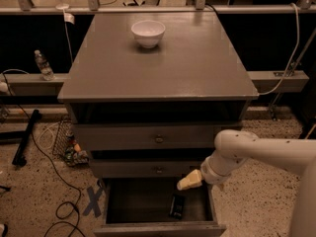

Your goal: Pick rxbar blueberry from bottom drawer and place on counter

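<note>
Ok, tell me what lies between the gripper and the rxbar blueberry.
Nothing. In the camera view, only bare dark floor of the bottom drawer shows between the gripper, hanging over the drawer, and the rxbar blueberry lying inside it.

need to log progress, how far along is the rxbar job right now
Done: the bottom drawer is pulled open. In hand: the claw hangs over the drawer's right part, just above and right of the rxbar blueberry, which lies flat on the drawer floor, not lifted. Left: grasp it, lift it out and set it on the counter, where a white bowl stands.
</note>
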Tool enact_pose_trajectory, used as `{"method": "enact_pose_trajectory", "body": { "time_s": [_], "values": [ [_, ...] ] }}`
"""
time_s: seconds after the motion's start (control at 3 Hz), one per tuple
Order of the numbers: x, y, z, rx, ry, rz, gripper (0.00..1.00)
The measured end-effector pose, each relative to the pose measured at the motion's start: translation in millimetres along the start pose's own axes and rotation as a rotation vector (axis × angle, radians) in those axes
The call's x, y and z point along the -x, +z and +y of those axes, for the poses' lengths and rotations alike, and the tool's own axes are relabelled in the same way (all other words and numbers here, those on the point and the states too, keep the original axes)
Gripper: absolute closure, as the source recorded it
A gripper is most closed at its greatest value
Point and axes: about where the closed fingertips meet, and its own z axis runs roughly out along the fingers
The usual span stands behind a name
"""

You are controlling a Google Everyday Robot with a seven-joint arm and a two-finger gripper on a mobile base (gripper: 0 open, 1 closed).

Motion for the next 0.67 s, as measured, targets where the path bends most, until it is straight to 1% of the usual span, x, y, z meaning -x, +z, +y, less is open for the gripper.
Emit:
{"method": "enact_pose_trajectory", "body": {
  "time_s": [0.33,0.67],
  "values": [
    [10.4,35.5,2.7,0.029,0.028,0.039,0.0],
    [12.8,66.2,6.0,0.045,0.079,0.048,0.0]
  ]
}}
